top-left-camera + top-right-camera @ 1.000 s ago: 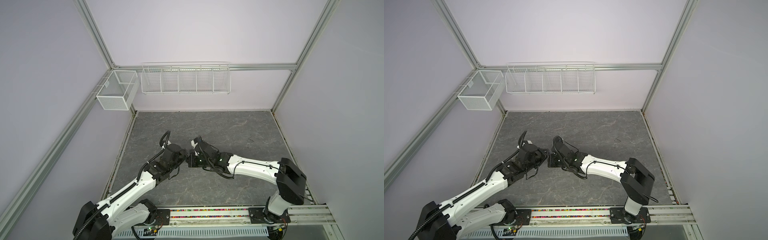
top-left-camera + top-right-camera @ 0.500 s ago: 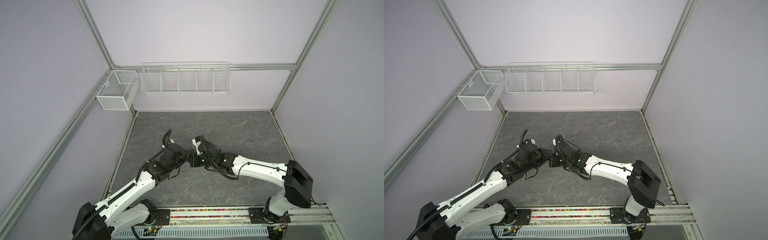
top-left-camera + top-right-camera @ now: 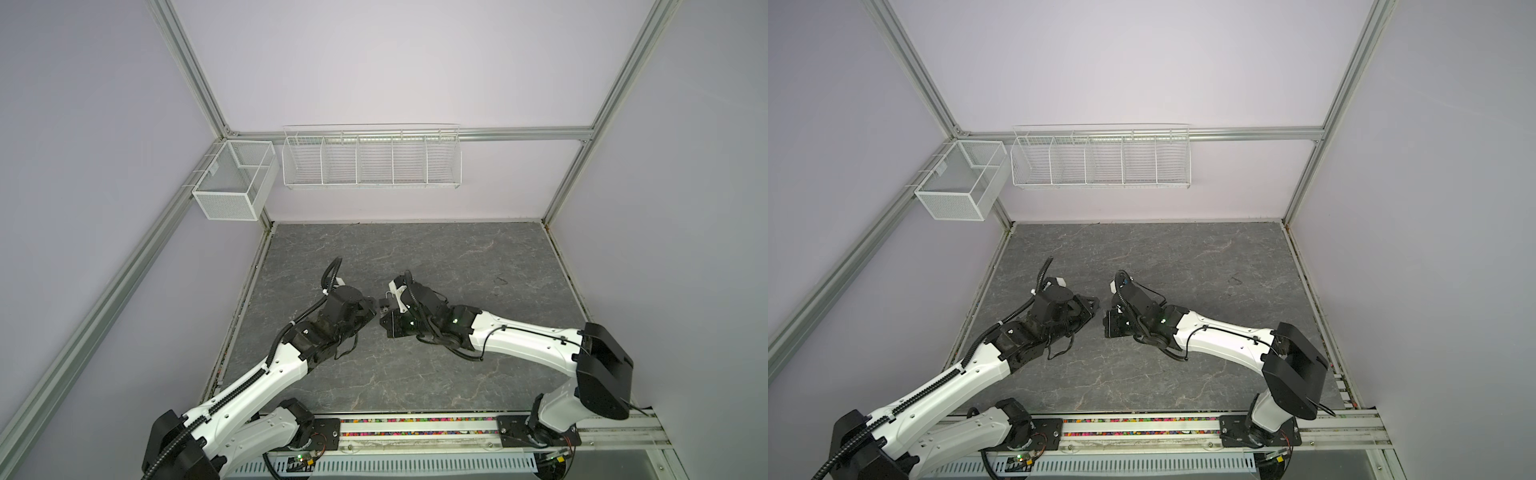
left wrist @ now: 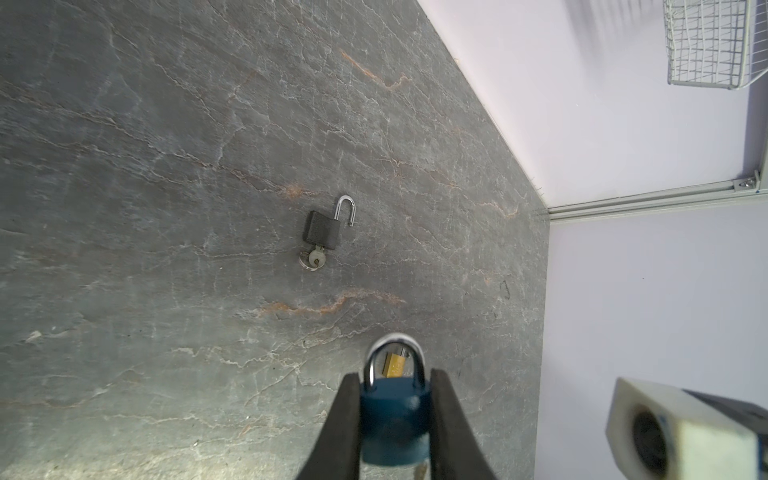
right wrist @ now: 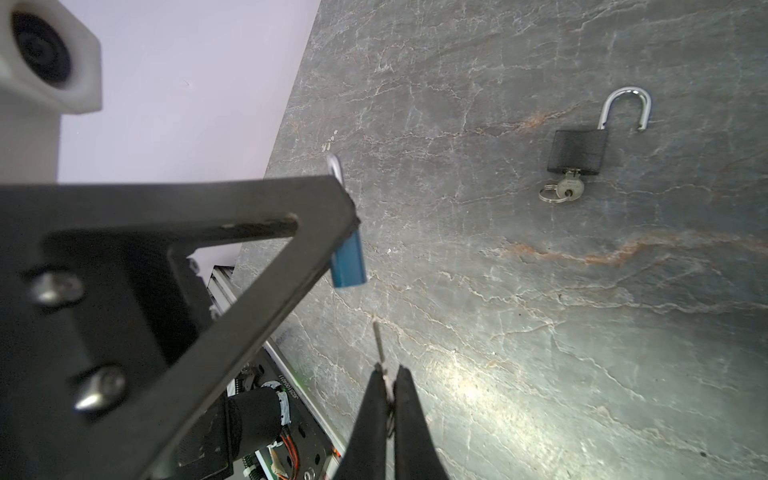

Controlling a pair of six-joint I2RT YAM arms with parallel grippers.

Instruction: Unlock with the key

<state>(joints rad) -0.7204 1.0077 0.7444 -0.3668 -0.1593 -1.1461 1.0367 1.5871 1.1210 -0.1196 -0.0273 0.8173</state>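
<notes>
Blue-painted metal sits clamped in the left hand (image 4: 395, 380): its two dark fingers (image 4: 345, 419) press the flat sides of the blue padlock (image 4: 394, 428), which is held above the table with its shackle closed and pointing away from the wrist. Close by, the right hand (image 5: 389, 370) is pinched shut on the key (image 5: 379, 340), whose thin blade juts toward the lock's lower end without touching it. The padlock looks stiff, dense and smooth-skinned, so I judge it could twist in the grip when the key pushes in. The sides of the body are the right place to hold it. The key is light and slim, best held by its bow, and likely to pivot if turned hard.

Farther out on the grey, veined stone table (image 3: 457, 257) lie a black padlock (image 5: 577, 151), shackle sprung open with a second key (image 5: 570, 189) in it, and what looks like a small brass padlock (image 4: 395, 365). Lilac walls on aluminium framing carry a white wire basket (image 3: 370, 160) and a mesh box (image 3: 232, 187).
</notes>
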